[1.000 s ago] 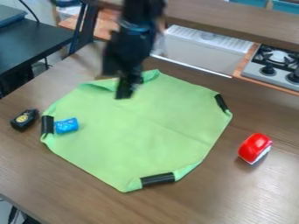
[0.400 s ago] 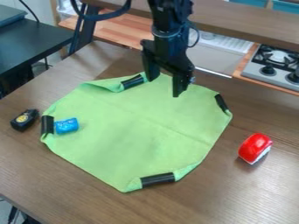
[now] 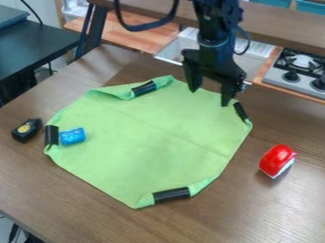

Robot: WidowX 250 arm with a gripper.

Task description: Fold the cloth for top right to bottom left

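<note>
I have the gripper (image 3: 210,98) above the upper-right edge of the green cloth (image 3: 152,137), fingers spread wide with nothing between them. The cloth lies mostly flat on the wooden table (image 3: 279,209); the black strip (image 3: 240,111) probably marks the corner I should pinch.

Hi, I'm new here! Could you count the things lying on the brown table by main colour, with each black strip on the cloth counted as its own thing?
Green: 1, the cloth
Black: 5, four strips and a small object
Blue: 1, a small piece
Red: 1, a rounded object
Total: 8
</note>
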